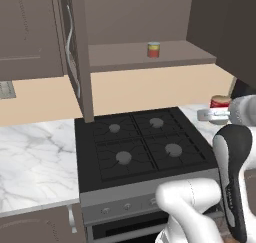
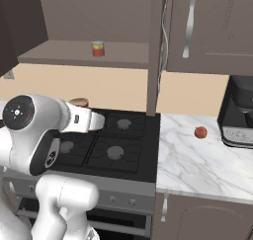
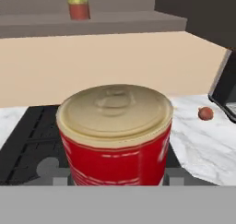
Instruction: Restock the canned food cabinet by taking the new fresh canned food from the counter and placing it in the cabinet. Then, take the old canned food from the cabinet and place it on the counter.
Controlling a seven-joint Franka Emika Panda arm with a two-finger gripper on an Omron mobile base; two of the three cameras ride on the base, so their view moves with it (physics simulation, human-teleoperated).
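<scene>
Gripping old can point(image 3: 115, 135) upright, gripper point(image 1: 212, 115) hovering over stove point(image 1: 140, 142) (fingers hidden behind can). New can point(image 1: 153, 49) standing on cabinet point(image 1: 150, 57) shelf; fruit point(image 2: 200, 132) lying on counter point(image 2: 197, 160).

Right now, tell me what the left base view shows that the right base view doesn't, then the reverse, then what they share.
Left base view alone: marble counter left of the stovetop. Right base view alone: a round red fruit on the counter right of the stove and a dark appliance. Both: the orange-red can on the open cabinet shelf, and the red can with pale ends at the gripper.
</scene>
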